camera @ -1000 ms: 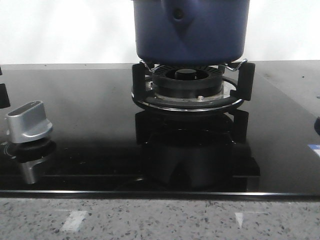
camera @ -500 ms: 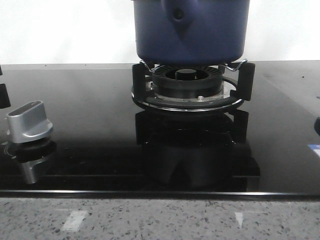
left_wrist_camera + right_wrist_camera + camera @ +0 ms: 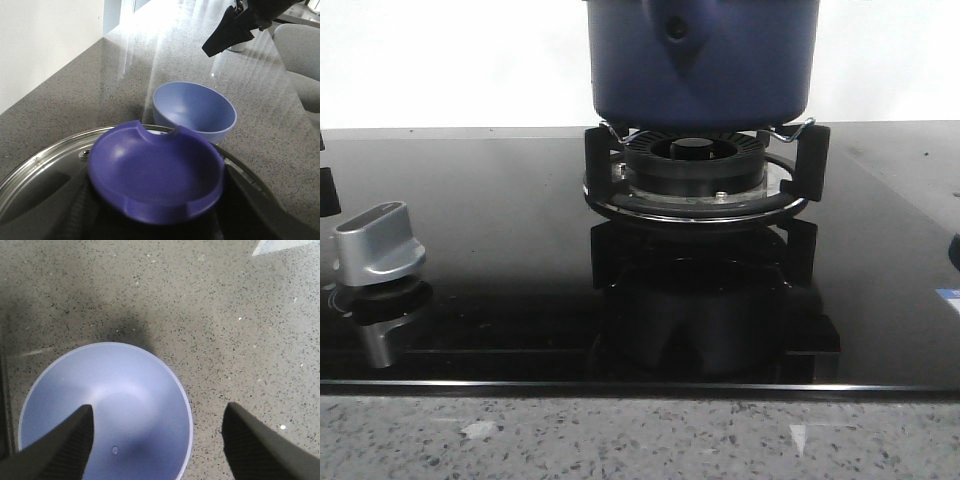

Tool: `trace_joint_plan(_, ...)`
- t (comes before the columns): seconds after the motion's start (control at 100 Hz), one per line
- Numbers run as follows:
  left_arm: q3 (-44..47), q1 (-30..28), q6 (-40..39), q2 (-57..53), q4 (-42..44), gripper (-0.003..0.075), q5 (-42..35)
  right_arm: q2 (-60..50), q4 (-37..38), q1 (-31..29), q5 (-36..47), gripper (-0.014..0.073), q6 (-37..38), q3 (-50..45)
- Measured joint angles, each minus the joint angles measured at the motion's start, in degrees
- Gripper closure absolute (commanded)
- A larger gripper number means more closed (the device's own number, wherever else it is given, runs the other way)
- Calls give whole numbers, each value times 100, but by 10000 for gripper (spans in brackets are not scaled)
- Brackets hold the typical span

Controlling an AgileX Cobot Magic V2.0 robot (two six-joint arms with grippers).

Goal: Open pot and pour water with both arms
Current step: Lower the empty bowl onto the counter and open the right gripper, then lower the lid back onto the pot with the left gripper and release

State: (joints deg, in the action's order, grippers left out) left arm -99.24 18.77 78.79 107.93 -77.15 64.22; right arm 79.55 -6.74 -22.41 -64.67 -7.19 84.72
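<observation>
Pot on burner, lid under left wrist

Pot (image 3: 700, 60) is sitting on the burner stand (image 3: 695, 180) of a black glass cooktop (image 3: 500, 230), silver knob (image 3: 378, 245) mounted near its left edge. Left gripper (image 3: 150, 220) is hovering at the blue lid knob (image 3: 156, 172) on the glass lid (image 3: 45, 170); whether its fingers are closed cannot be told. Right gripper (image 3: 157, 435) is hanging spread apart over a blue bowl (image 3: 105, 405) on the speckled counter (image 3: 225, 315).

No readable text, label, brand, number or sign shows in any view.
</observation>
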Motion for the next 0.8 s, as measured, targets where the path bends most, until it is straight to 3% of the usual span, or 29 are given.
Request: trace_joint_plan(0.8,0,111,184,75,77,489,-103,0,-48,0,0,109,0,0)
